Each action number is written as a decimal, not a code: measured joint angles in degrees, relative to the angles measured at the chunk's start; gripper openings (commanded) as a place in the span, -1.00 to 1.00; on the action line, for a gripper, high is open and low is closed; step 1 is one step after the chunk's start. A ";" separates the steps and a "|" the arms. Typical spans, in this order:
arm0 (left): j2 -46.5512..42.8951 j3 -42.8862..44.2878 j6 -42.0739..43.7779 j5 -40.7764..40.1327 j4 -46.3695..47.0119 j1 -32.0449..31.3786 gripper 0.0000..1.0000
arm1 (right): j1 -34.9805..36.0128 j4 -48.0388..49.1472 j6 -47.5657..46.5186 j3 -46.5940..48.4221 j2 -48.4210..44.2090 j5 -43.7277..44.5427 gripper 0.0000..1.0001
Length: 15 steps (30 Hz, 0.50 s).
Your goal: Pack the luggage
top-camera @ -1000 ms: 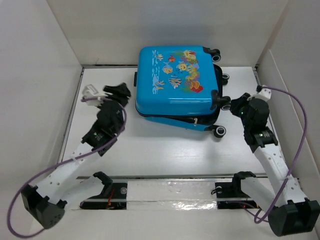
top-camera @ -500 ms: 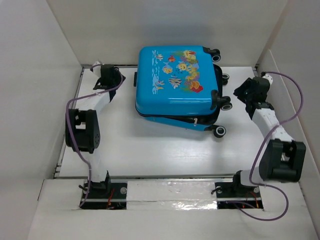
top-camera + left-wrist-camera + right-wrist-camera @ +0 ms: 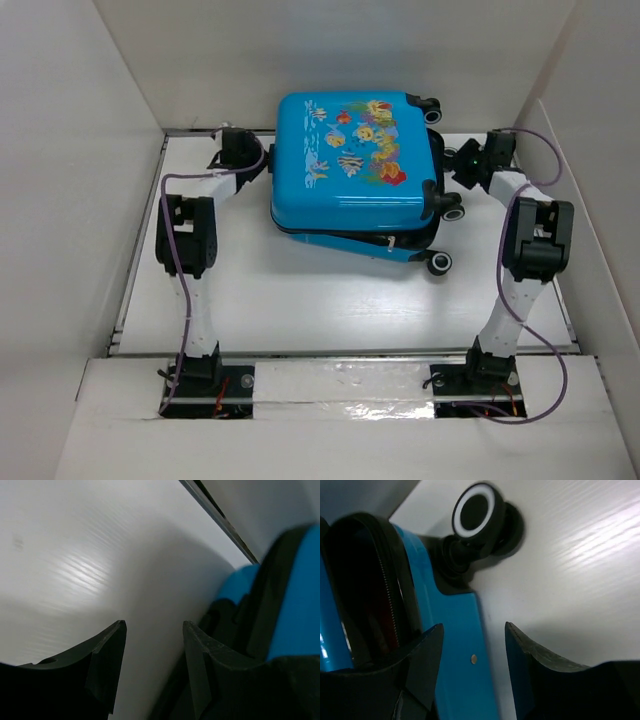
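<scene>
The luggage [image 3: 350, 160], a bright blue hard-shell suitcase with a fish print, lies flat at the back of the table with its lid slightly ajar. My left gripper [image 3: 251, 153] is at its left side. In the left wrist view the left gripper [image 3: 154, 630] is open over bare table, and the blue shell [image 3: 300, 600] is just to the right. My right gripper [image 3: 463, 168] is at the wheel side. There the right gripper [image 3: 472, 630] stands open astride the blue shell edge [image 3: 465, 670], below a black wheel [image 3: 480, 511]. The dark zip gap [image 3: 375, 595] shows on the left.
White walls [image 3: 70, 180] enclose the white table [image 3: 300, 300] on the left, back and right. Two more wheels [image 3: 438, 262] stick out at the suitcase's right front. Purple cables [image 3: 180, 250] run along both arms. A raised ledge [image 3: 340, 385] crosses the near edge.
Both arms have reached toward the back. The left gripper has come in against the suitcase's left side and the right one against its wheel side. The right jaws have spread wider.
</scene>
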 measured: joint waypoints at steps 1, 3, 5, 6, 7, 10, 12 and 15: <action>0.04 -0.72 -0.26 0.74 1.29 -0.83 -0.11 | 0.52 -0.17 0.04 1.36 1.99 -1.64 0.17; -0.28 -4.13 -1.14 1.18 5.75 -2.58 -0.11 | 1.95 -0.96 -0.39 3.69 5.31 -2.93 0.16; -1.75 -10.67 -2.32 1.31 10.25 -3.65 -0.11 | 2.10 -1.14 -0.76 5.20 6.93 -4.02 0.12; -2.54 -13.94 -2.86 1.46 11.74 -4.22 -0.11 | 2.21 -1.49 -1.27 5.90 7.26 -4.55 0.11; -3.69 -17.86 -3.85 -0.09 14.14 -4.70 -0.11 | 2.38 -1.99 -2.08 6.60 7.54 -4.76 0.10; -8.72 -28.48 -5.73 -1.33 20.06 -4.81 -0.15 | 2.97 -3.13 -4.24 8.98 8.55 -5.46 0.07; -13.44 -36.20 -7.10 -2.69 23.71 -5.38 -0.18 | 3.96 -5.11 -6.32 11.80 9.64 -5.53 0.08; -21.05 -47.95 -8.52 -5.16 28.44 -6.91 -0.18 | 6.21 -9.97 -10.78 18.53 11.87 -5.18 0.09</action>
